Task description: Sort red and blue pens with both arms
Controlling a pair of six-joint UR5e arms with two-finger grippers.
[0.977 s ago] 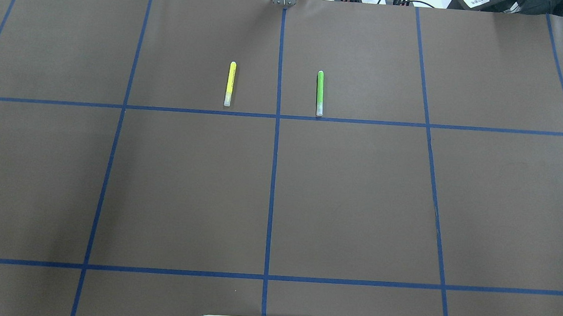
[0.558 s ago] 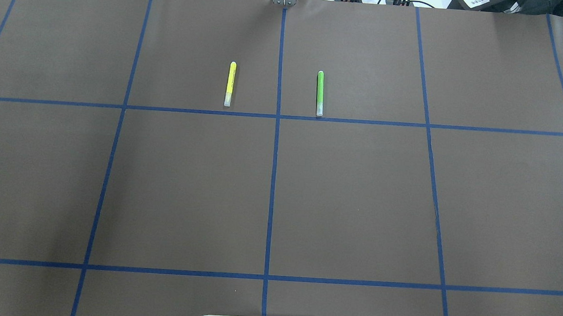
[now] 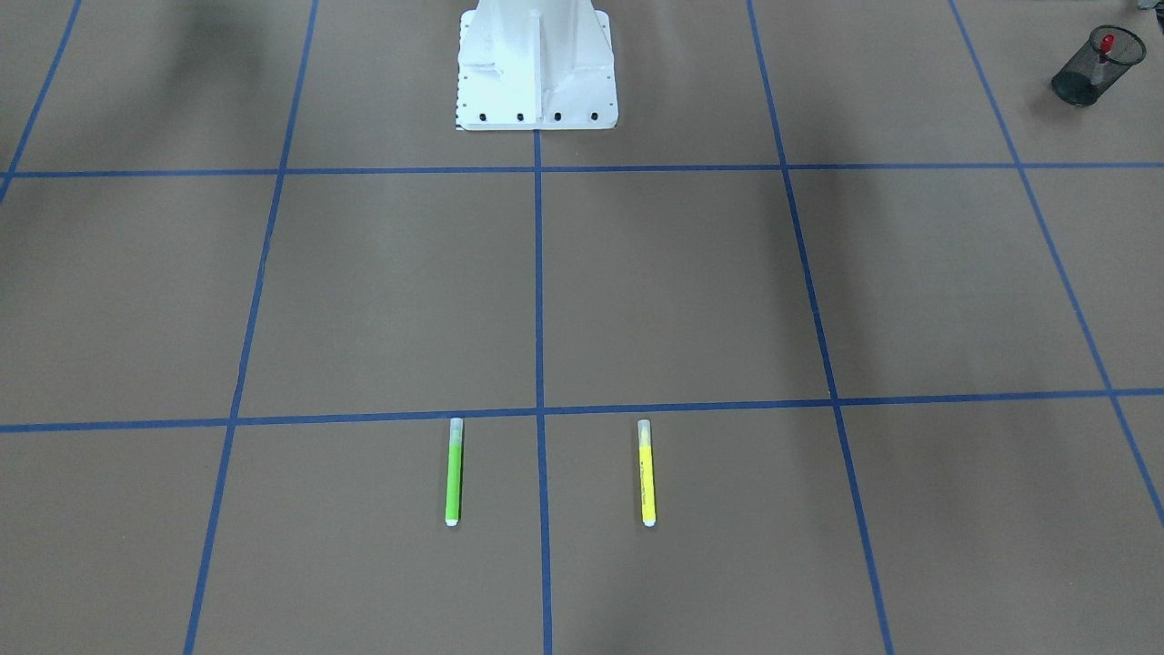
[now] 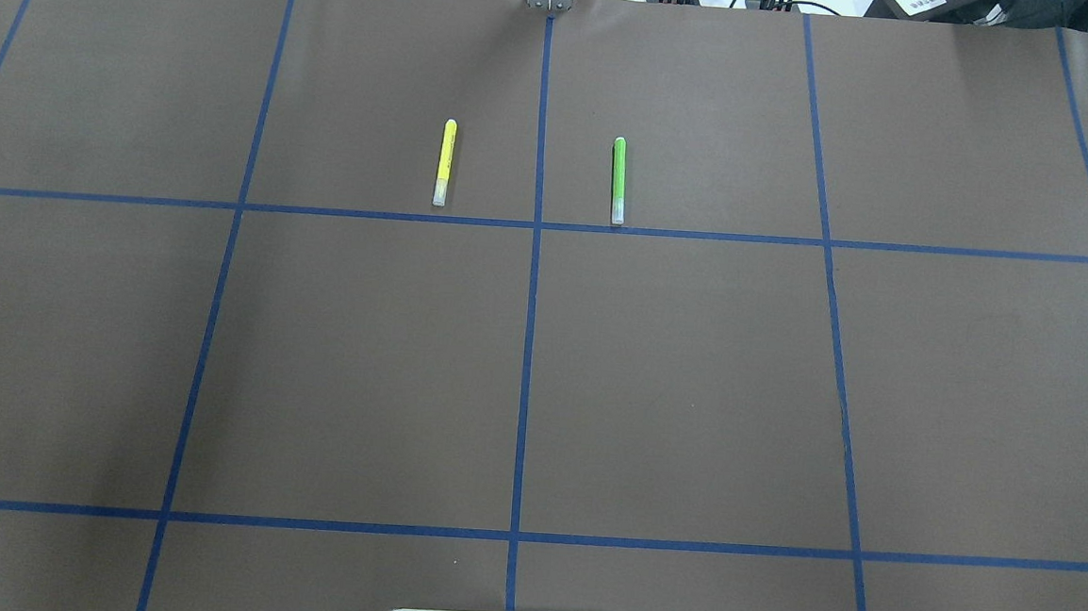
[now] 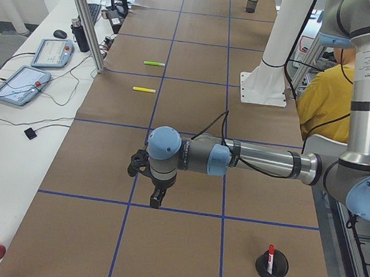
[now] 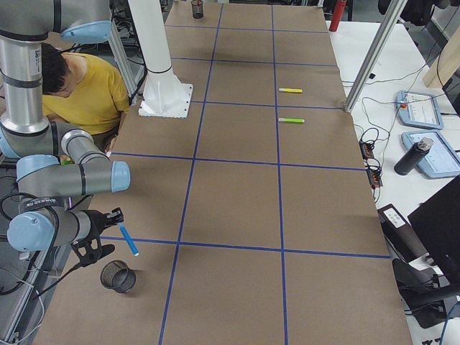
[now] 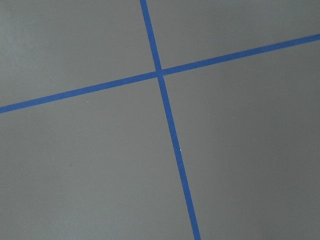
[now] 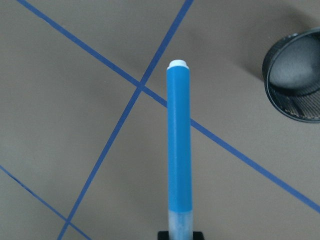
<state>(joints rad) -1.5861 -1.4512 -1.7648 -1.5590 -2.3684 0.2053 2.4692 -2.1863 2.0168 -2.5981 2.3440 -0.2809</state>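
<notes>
The blue pen [image 8: 179, 150] juts out from my right gripper [image 8: 179, 235], which is shut on its translucent-cap end. In the right side view the near arm holds this blue pen [image 6: 129, 241] tilted, just above and beside an empty black mesh cup [image 6: 117, 275]. The red pen [image 5: 270, 257] stands upright in another mesh cup [image 5: 272, 266] at the table's other end, its red cap also showing in the front view [image 3: 1106, 44]. My left gripper [image 5: 156, 200] hangs over a tape crossing, away from that cup; whether it is open or shut I cannot tell.
A green marker [image 4: 618, 180] and a yellow marker [image 4: 444, 162] lie parallel at the table's far middle. The white robot base [image 3: 535, 64] stands at the near edge. A person in a yellow shirt [image 6: 86, 93] sits behind it. Tablets and a bottle lie beyond the far edge.
</notes>
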